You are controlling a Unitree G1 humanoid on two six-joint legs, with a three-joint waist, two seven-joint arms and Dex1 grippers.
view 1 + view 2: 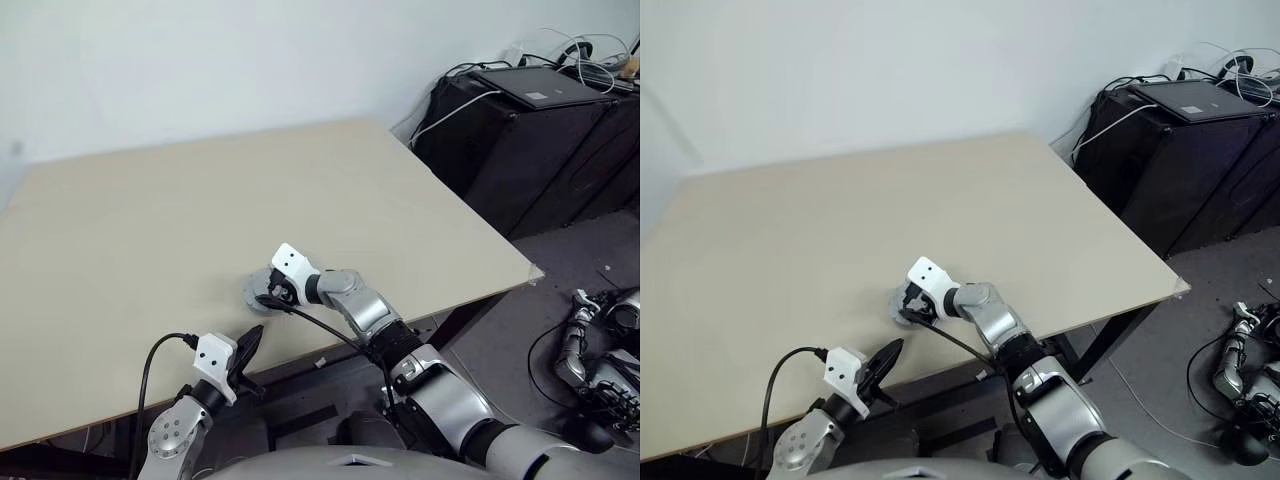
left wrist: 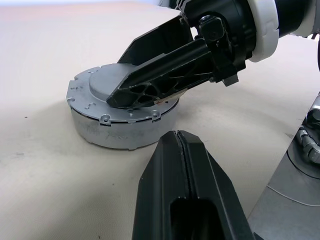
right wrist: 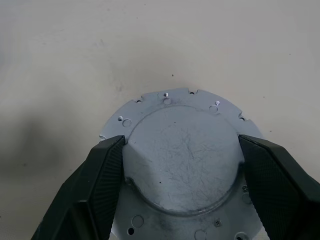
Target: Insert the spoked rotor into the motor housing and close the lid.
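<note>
The lid [image 3: 181,165], a round grey metal disc with its smooth raised centre facing up, lies flat on a pale round base [image 2: 120,134] near the table's front edge. My right gripper [image 1: 268,297] reaches down over it. Its two black fingers [image 3: 100,180] press against opposite sides of the raised centre. My left gripper [image 1: 255,336] hovers just over the table edge, a short way from the lid. Its fingers [image 2: 182,150] are shut together with nothing between them. The spoked rotor is hidden.
The beige table [image 1: 180,210] stretches wide behind the lid, and its front edge [image 1: 120,415] runs close by my left gripper. A black cabinet [image 1: 530,130] with a laptop and cables stands to the right. Robot parts [image 1: 600,350] lie on the floor there.
</note>
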